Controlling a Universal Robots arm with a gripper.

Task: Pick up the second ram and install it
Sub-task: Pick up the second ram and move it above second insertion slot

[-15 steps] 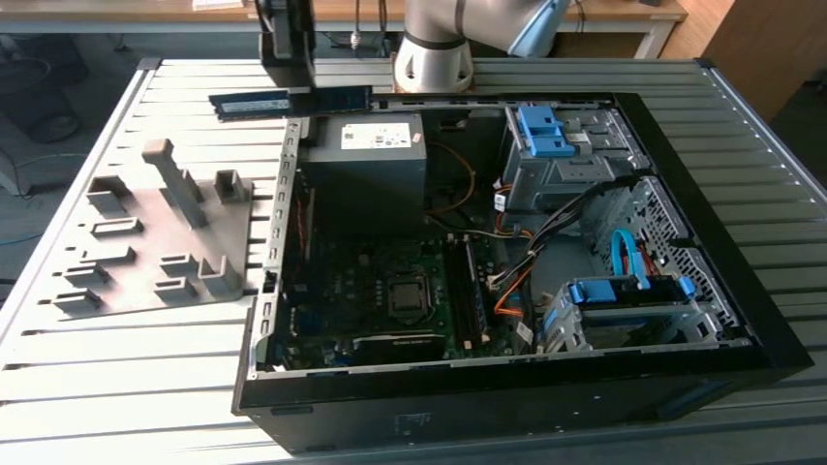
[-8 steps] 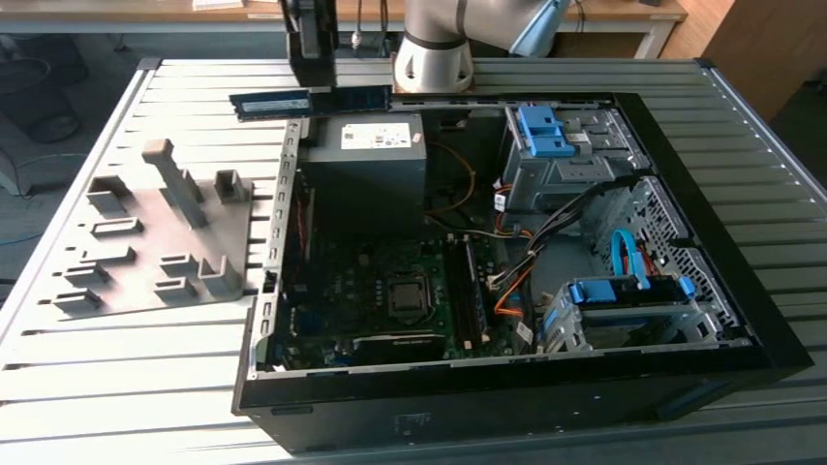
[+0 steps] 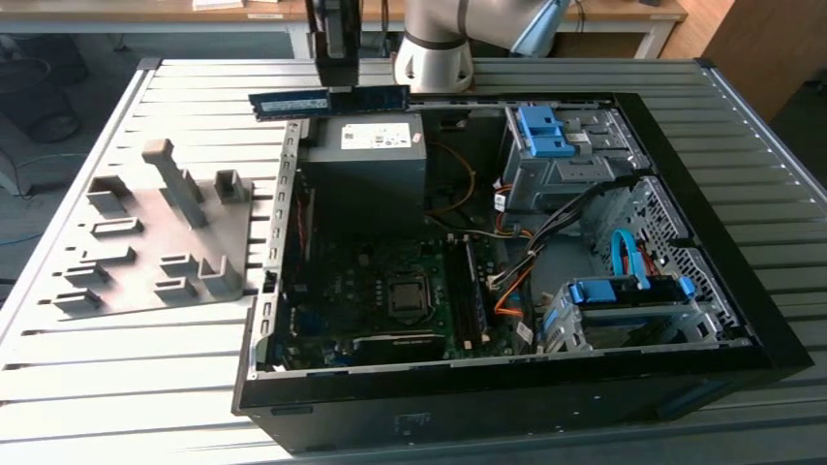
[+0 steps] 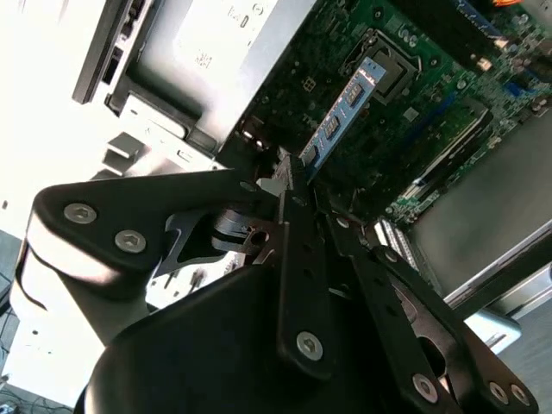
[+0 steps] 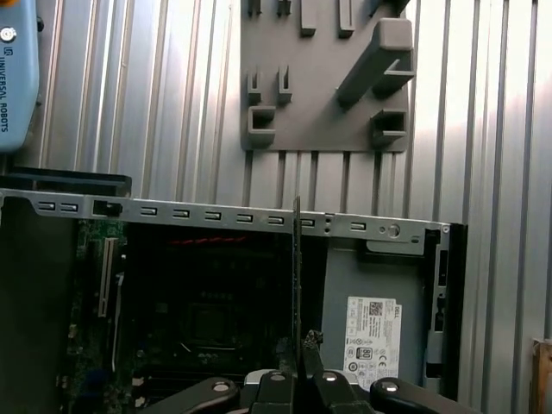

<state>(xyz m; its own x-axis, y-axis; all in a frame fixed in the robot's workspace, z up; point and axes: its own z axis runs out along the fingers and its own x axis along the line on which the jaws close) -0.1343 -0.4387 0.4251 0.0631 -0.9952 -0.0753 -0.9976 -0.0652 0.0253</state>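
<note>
Gripper (image 3: 339, 87) is clamping the second ram (image 3: 329, 100) near its middle and holding it level just above the power-supply box (image 3: 372, 160), at the far end of the open computer case (image 3: 723, 291). In the first wrist view the second ram is showing edge-on between the fingers (image 5: 310, 358). 1 grey fixture (image 3: 155, 242) is sitting at the exterior view's left.

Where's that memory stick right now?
In the exterior view, the ram is held level by the gripper just above the power supply, to the exterior view's left of the blue drive bracket.
</note>
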